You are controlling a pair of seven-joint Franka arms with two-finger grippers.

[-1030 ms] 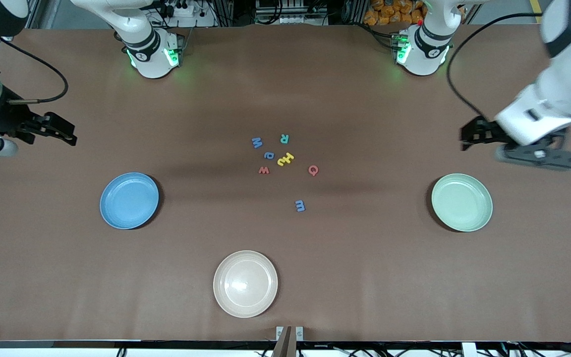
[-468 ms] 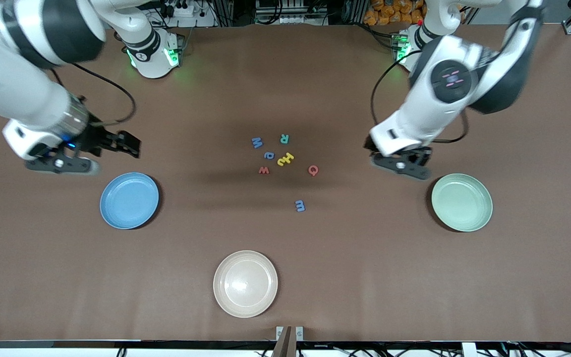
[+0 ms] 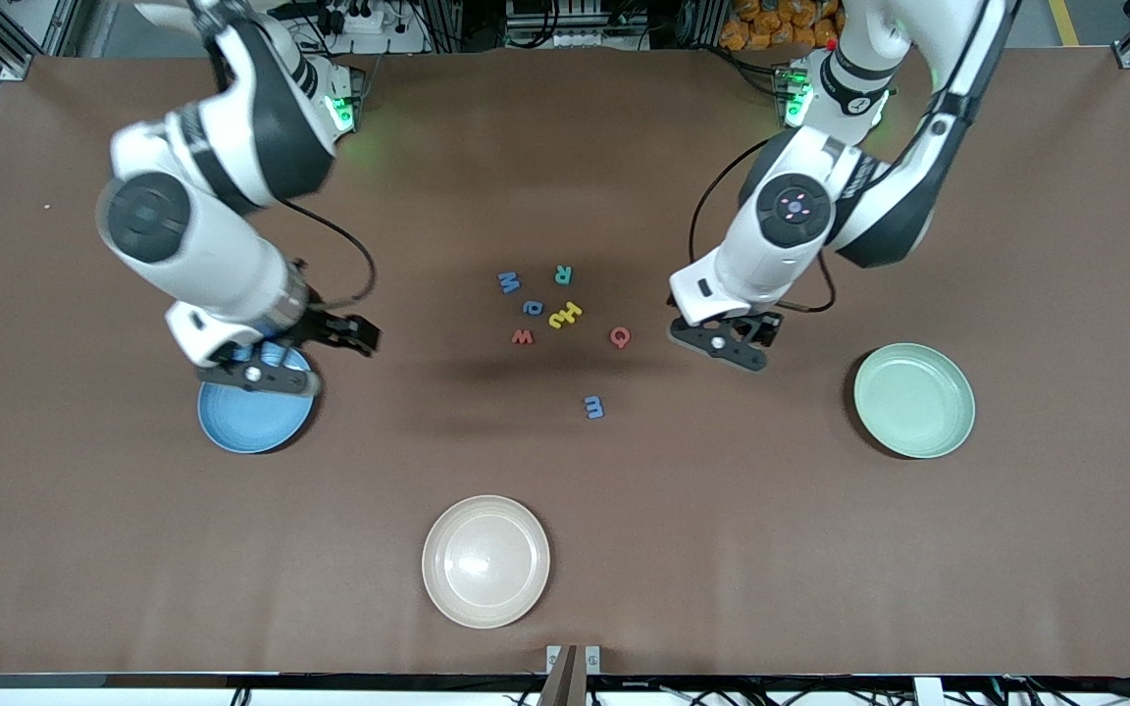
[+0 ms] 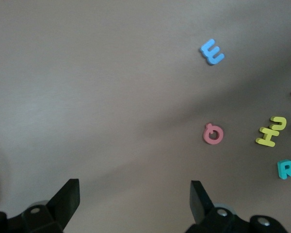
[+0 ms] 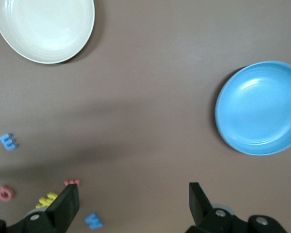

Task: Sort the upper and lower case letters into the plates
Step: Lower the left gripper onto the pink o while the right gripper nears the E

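front view, beige plate (image 3: 486, 561) nearest the camera, light blue plate (image 3: 253, 417) and mint plate (image 3: 914, 399) farther, letters (image 3: 565, 314) loose on the table (image 3: 565, 490) between them, right gripper (image 3: 282, 361) spread wide over the blue plate's rim, left gripper (image 3: 722, 343) spread wide, empty, beside the red q (image 3: 620, 337)

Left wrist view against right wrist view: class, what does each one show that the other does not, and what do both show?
Only the left wrist view shows the teal R. Only the right wrist view shows the light blue plate, the cream plate and the blue letter near the open right hand. Both show the brown table, the blue m, the red Q, the yellow letters and, in each, that arm's own hand, the left hand open too.
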